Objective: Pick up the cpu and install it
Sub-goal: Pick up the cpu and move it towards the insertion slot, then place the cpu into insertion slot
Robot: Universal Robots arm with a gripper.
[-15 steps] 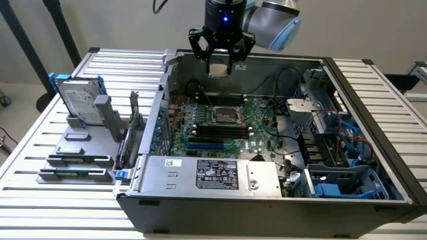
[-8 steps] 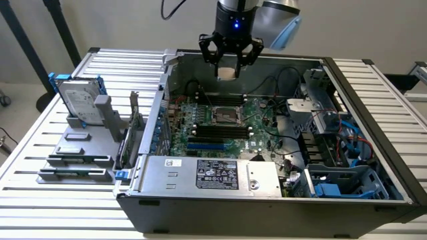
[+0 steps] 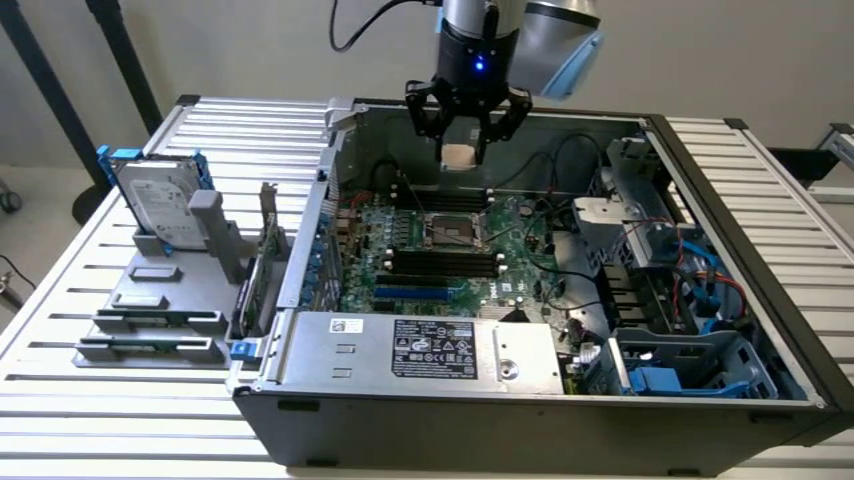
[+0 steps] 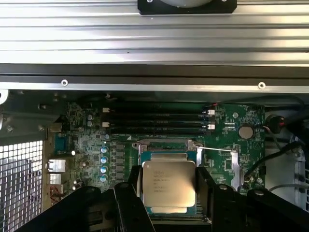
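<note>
- My pincer (image 3: 461, 145) was clenched on the cpu (image 4: 169, 188), gripping opposite edges so the chip hung flat.
- I held it above the open socket (image 3: 450, 232) on the motherboard (image 3: 521, 262), well apart, inside the case (image 3: 400, 420), presumably for alignment.

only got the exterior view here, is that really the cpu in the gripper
Observer: Yes. In the wrist view the fingers of the gripper clamp the cpu on two sides, with its printed metal top facing the camera.
Operator: lined up with the socket
Observer: The socket frame lies directly behind the chip on the motherboard, not off to one side.
Operator: latch open
Observer: Cannot tell, but a thin metal lever sticks out sideways from the frame.
</note>
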